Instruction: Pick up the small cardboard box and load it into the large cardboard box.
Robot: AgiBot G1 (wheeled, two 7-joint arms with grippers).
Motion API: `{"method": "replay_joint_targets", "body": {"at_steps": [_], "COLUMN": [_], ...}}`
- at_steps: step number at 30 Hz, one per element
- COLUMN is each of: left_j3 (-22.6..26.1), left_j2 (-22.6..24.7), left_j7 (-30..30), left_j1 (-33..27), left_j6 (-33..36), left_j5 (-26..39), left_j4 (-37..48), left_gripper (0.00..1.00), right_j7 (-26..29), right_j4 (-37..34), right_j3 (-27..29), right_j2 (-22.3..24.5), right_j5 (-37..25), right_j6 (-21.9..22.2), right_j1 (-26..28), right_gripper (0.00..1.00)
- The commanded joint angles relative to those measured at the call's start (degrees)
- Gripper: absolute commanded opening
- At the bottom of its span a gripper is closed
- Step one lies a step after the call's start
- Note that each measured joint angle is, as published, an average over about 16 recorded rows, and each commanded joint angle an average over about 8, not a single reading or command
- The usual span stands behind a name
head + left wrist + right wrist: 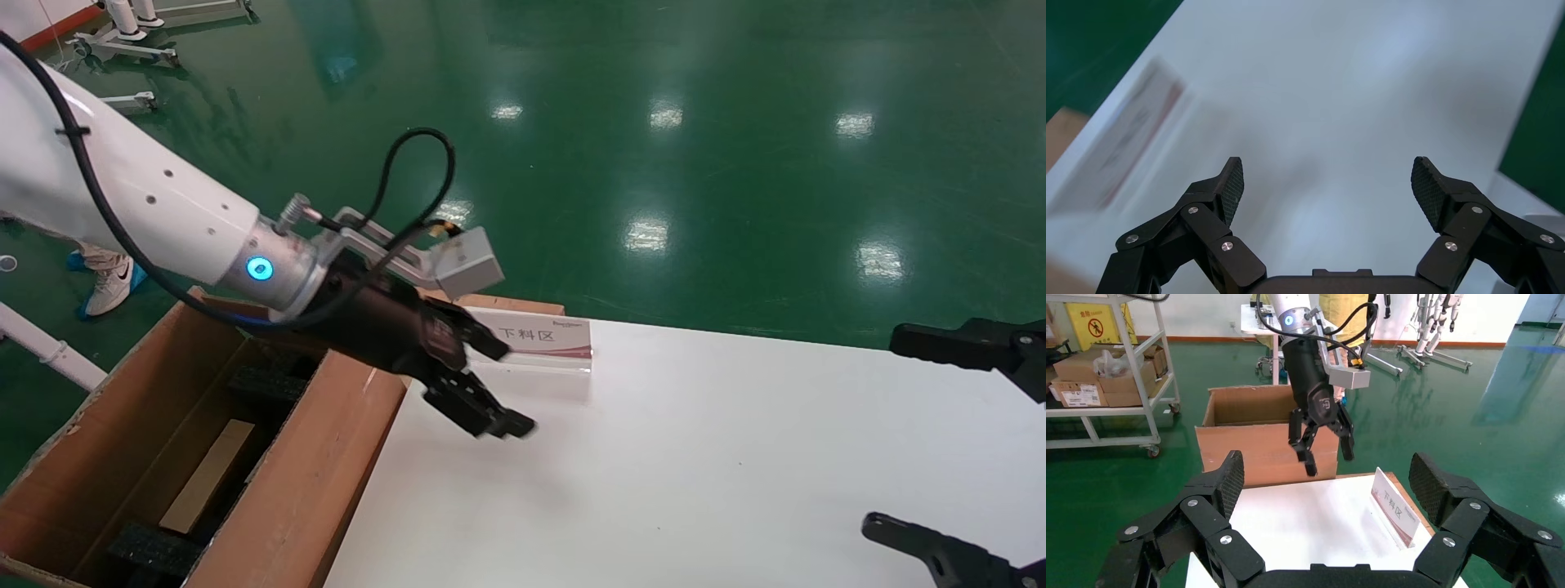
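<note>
L gripper (pixel 490 384) is hanging above the white table (pixel 695 457), just past the table's L edge and near the large cardboard box (pixel 310 474). Fingers (pixel 1229 187) are spread wide w/ nothing between them; only bare tabletop is showing through the gap in the L wrist view. The small cardboard box (pixel 208 474) is lying flat inside the large carton, on the bottom between black foam blocks (pixel 155 547). The carton is sitting on the floor against the table's L side, flaps standing up. A sign card (pixel 543 339) w/ red stripe is standing on the table's far edge, just beside the L gripper. R gripper (pixel 948 433) is idling at the table's R side, fingers (pixel 1431 487) also wide apart, holding nothing. Green floor (pixel 695 122) is surrounding the setup.
</note>
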Motion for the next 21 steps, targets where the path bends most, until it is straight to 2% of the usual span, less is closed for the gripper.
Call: {"method": "replay_joint_targets", "body": {"at_steps": [1, 21], "left_j3": [-3.80, -42.01], "left_j2": [-0.21, -2.31], "left_j7": [1.34, 14.85], "left_j1": [2.63, 29.10], "left_j6": [0.71, 7.86], "left_j5": [-0.66, -7.30], "left_j4": [-0.66, -7.29], "left_gripper": [1.00, 1.00], "right_j7": [0.02, 0.22], "right_j4": [0.01, 0.11], "right_j3": [0.03, 0.36], "right_j2": [-0.01, -0.14], "right_j5": [-0.02, -0.23], "right_j6": [-0.01, -0.15], "right_j1": [-0.01, -0.09], "right_gripper": [1.00, 1.00]}}
